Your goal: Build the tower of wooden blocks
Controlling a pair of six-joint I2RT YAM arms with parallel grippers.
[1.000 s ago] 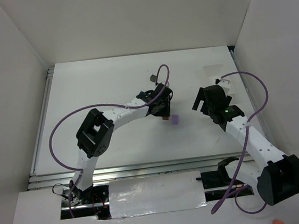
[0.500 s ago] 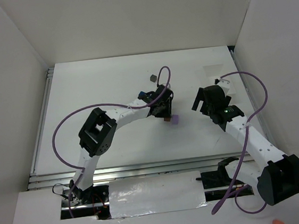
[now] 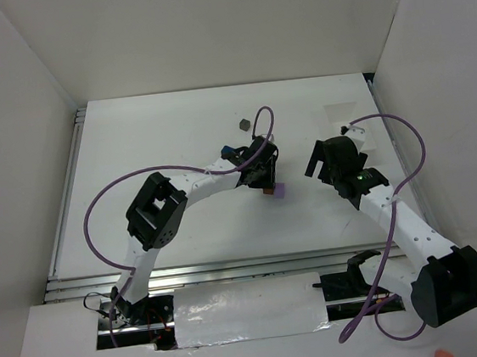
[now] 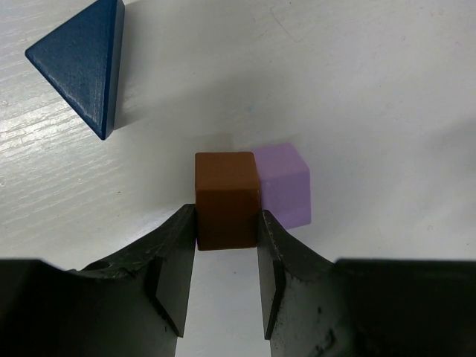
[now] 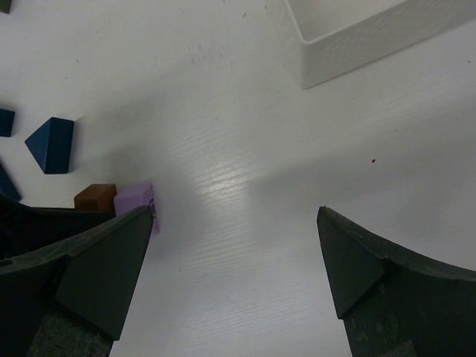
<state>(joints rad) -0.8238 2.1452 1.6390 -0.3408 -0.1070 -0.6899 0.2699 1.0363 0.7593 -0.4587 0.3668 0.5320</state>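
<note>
I see my left hand [image 3: 265, 183] is holding the brown block [image 4: 227, 199] close beside the lavender block [image 4: 285, 184].

brown block [image 4: 227, 199]: one
lavender block [image 4: 284, 182]: one
blue block [image 5: 50, 143]: perhaps three, two half-hidden
grey block [image 3: 244, 123]: one
white tray [image 5: 349, 48]: one

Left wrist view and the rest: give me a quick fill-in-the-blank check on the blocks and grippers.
1. The held block in the left gripper is ____ in colour.
2. The blue block lying apart is ____ in shape.
3. The right gripper is ____ and empty.
Missing: brown; triangular; open.
</note>
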